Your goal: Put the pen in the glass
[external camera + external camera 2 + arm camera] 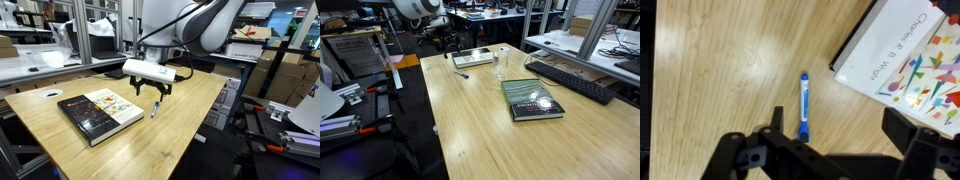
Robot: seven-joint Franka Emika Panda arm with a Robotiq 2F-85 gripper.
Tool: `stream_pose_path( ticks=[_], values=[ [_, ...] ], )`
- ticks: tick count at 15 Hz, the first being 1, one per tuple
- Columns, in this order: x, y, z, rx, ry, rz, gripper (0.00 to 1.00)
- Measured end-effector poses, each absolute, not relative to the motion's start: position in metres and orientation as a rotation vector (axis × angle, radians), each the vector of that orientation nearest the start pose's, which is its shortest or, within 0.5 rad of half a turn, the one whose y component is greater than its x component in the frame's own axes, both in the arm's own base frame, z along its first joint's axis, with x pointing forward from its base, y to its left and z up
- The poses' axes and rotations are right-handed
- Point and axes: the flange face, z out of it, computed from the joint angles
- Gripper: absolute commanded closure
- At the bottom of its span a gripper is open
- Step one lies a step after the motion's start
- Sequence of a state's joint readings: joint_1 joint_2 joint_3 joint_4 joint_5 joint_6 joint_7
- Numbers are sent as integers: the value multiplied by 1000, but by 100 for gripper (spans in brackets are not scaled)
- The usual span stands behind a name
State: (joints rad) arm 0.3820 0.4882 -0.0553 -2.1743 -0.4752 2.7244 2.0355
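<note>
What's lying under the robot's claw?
The blue pen, flat on the wooden table, below the open gripper. The table right under the gripper's dark body is covered in the wrist view.

On the table [470, 130] the pen [463, 75] lies far left near a pale book [472, 58], the glass [501, 68] stands right of it, and a green book [532, 100] lies nearer.

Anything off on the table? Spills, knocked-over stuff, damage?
Nothing stands out. The pen lies flat on the table beside the book, below the open gripper. The glass looks upright, though it shows only faintly. No spill or damage shows.
</note>
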Motion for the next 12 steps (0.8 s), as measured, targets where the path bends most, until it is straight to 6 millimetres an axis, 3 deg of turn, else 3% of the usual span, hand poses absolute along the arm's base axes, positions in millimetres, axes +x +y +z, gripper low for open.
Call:
stream_pose_path(
  ticks=[4, 8, 12],
  values=[
    [548, 183, 143, -2596, 1941, -216, 0],
    [567, 159, 145, -2632, 1974, -155, 0],
    [568, 142, 137, -2652, 1972, -142, 0]
  ],
)
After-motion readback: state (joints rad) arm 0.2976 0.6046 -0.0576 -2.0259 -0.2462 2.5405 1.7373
